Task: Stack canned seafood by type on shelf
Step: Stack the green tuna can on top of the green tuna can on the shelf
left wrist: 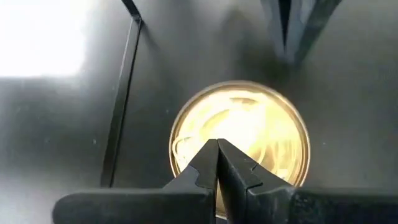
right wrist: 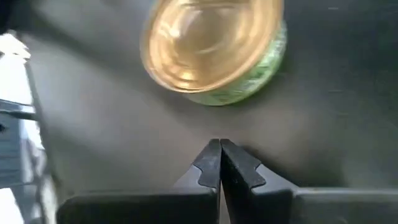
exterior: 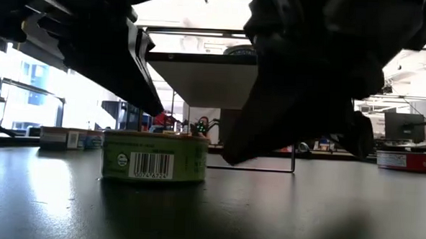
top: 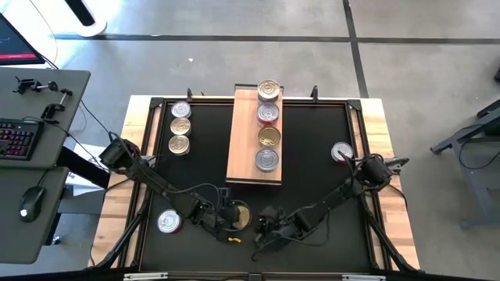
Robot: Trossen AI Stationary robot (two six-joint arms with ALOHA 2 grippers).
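Note:
A flat round tin with a gold lid and green side label [exterior: 154, 157] stands on the black table near its front edge and also shows in the high view [top: 240, 215]. My left gripper [left wrist: 217, 143] is shut and hangs over the tin's lid [left wrist: 249, 124]; the low view shows a gap between them. My right gripper [right wrist: 220, 143] is shut, just to the right of the tin [right wrist: 214, 46], apart from it. The wooden shelf [top: 242, 148] lies at the table's middle far side and carries several tins in a row [top: 268, 125].
Three tins [top: 180, 127] stand in a column at the far left. One tin [top: 169, 222] stands at the near left, under my left arm. A tin with a red label [top: 341, 151] stands at the right. A small yellow item [top: 232, 239] is on my left arm by its gripper.

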